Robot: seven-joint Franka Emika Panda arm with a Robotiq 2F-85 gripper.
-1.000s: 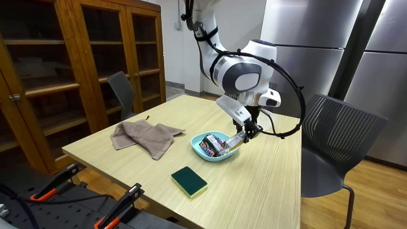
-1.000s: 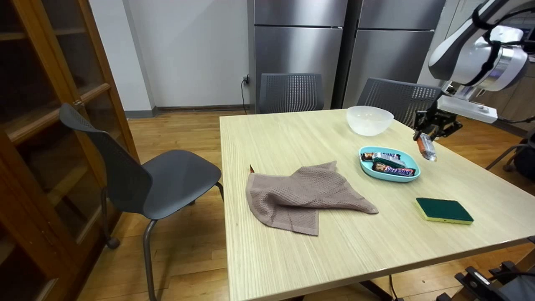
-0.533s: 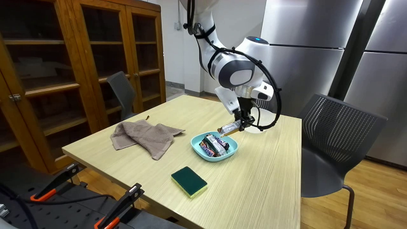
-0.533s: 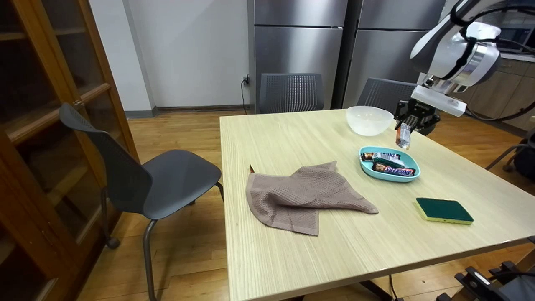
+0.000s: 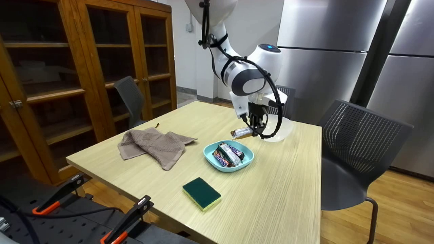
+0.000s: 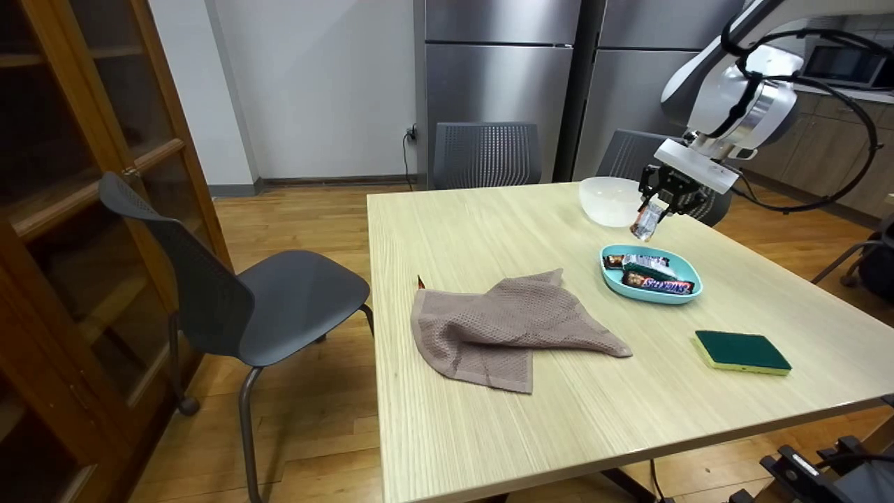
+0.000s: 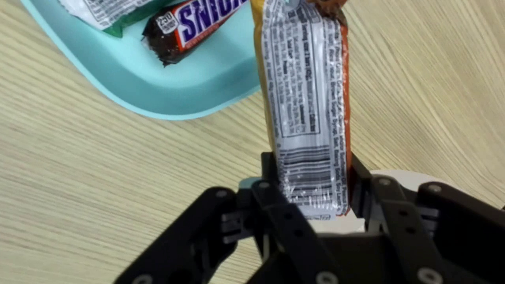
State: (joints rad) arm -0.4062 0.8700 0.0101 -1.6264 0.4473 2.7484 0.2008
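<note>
Over the table [image 6: 489, 241], seen in an exterior view, the arm [image 6: 726, 98] has swung left within the last second. The blue dish [image 6: 613, 285] lies where it was; the white bowl [image 6: 604, 202], also unmoved, now stands just left of the pincer [image 6: 656, 201]. That pincer is clamped on one end of a wrapped snack bar [image 7: 307, 94], which was right of the blue dish and now hangs between it and the white bowl, so the carry seems partway along.
</note>
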